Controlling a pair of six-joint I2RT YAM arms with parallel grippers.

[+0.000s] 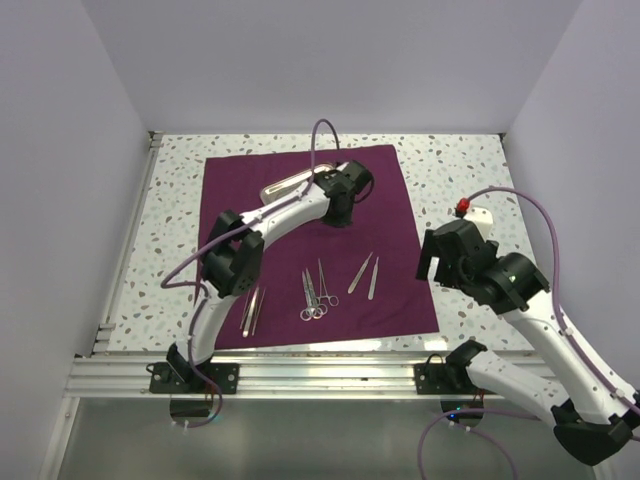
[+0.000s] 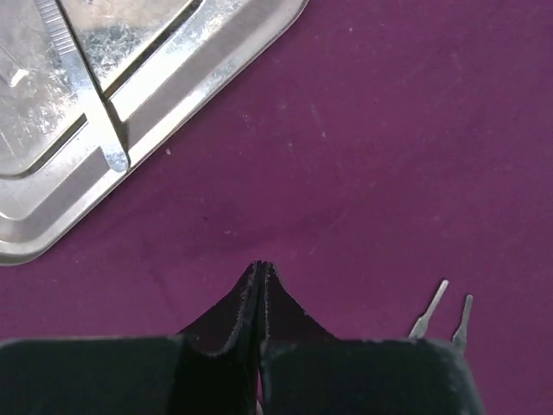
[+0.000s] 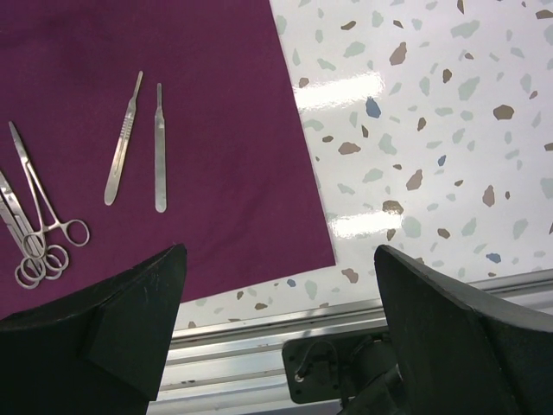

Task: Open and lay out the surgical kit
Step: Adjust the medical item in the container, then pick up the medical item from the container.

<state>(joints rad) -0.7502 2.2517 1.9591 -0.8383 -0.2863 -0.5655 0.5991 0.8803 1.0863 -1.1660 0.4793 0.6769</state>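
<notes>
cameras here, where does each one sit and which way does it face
Top external: above and behind the bases, looking down on the purple cloth; both arms show.
Left wrist: over the far cloth, facing down at the steel tray; shut left tool shows.
Right wrist: over the cloth's right edge, facing down at scalpel handles and table; open right tool shows.
Shared: top and right wrist both show the handles.
</notes>
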